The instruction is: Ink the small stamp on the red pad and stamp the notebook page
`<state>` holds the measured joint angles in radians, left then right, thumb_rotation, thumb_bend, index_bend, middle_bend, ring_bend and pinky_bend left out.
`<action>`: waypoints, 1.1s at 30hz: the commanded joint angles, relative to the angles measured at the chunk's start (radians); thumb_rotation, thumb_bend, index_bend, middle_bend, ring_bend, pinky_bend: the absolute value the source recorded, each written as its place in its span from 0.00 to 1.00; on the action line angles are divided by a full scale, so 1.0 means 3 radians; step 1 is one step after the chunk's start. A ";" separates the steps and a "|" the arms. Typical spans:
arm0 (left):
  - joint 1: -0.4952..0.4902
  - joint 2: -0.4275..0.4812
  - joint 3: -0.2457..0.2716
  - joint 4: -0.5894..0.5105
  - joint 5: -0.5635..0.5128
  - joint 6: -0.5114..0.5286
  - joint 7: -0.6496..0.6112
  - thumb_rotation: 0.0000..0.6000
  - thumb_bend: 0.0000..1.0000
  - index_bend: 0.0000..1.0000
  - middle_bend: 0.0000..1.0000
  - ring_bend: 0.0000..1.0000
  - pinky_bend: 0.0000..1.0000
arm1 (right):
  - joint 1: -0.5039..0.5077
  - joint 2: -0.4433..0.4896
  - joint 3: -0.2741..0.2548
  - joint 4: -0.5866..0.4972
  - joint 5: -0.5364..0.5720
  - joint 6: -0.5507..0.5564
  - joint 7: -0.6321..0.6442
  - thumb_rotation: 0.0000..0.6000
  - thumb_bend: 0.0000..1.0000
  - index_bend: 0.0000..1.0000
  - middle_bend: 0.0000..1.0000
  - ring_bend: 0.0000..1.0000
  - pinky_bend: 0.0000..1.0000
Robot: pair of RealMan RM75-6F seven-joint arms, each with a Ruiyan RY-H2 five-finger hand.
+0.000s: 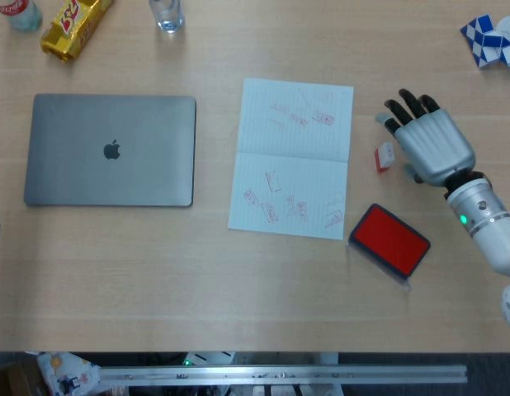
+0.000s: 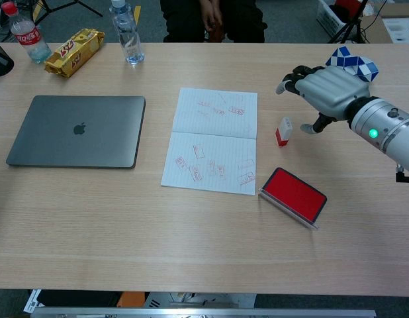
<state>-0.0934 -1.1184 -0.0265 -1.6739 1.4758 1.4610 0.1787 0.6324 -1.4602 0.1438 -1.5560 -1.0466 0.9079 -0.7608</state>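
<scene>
The small stamp, white with a red base, stands on the table just right of the notebook. The open notebook page lies mid-table and carries several red stamp marks. The red ink pad sits open near the notebook's lower right corner. My right hand hovers just right of the stamp, fingers spread and holding nothing, apart from the stamp. A fingertip of my left hand shows at the left edge of the head view.
A closed grey laptop lies at the left. A yellow snack pack and two bottles stand along the far edge. A blue-and-white puzzle toy lies far right.
</scene>
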 commanded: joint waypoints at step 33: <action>-0.0026 -0.0010 0.0022 0.0040 -0.0056 -0.0109 -0.0012 1.00 0.21 0.00 0.00 0.00 0.02 | 0.0169 -0.0045 -0.0408 0.0120 0.0524 0.0136 -0.0130 1.00 0.21 0.20 0.16 0.00 0.17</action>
<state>-0.1011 -1.1214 -0.0200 -1.6619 1.4590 1.4283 0.1752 0.6838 -1.4760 0.0254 -1.5194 -0.8940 0.9528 -0.8017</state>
